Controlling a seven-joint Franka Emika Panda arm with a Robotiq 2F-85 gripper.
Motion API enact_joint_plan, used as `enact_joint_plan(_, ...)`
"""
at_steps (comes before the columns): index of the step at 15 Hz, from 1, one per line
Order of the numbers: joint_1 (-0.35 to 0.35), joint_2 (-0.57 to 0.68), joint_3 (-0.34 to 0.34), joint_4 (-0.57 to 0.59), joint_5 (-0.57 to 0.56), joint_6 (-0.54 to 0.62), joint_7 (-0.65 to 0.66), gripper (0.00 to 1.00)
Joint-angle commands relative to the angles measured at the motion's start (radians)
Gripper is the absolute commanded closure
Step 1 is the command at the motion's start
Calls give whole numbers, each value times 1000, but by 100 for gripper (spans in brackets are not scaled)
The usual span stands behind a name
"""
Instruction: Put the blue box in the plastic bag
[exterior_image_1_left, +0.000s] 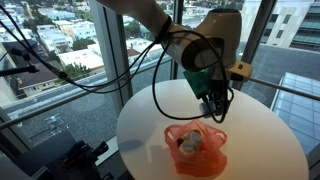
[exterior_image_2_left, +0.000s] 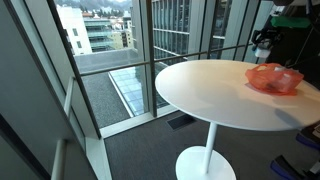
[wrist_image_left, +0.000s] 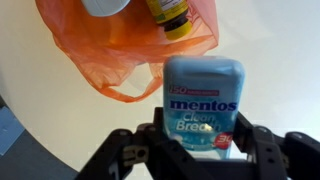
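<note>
One claw (wrist_image_left: 200, 145) pinched the single blue Mentos box (wrist_image_left: 203, 100) by its sides, holding it up just beside the one orange plastic bag (wrist_image_left: 95, 55). That bag sat on the round white table (exterior_image_1_left: 270, 150), with one yellow bottle (wrist_image_left: 170, 18) and one white item (wrist_image_left: 105, 5) inside.

High-rise office: tall windows (exterior_image_2_left: 110, 60) overlooking city buildings (exterior_image_1_left: 70, 35), white pedestal table (exterior_image_2_left: 210, 100).

The light-blue box (wrist_image_left: 203, 100), Mentos label showing, stands upright at lower centre of the wrist view, clamped in the pincer (wrist_image_left: 203, 138). The wrinkled orange bag (wrist_image_left: 120, 50) lies open above it.
</note>
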Motion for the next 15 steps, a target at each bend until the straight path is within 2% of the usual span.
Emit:
enact_joint_plan(1, 1, 3, -16, -4, -12, -13, -15, 61)
enact_joint_plan(15, 63, 53, -80, -84, -200, 83, 39, 61)
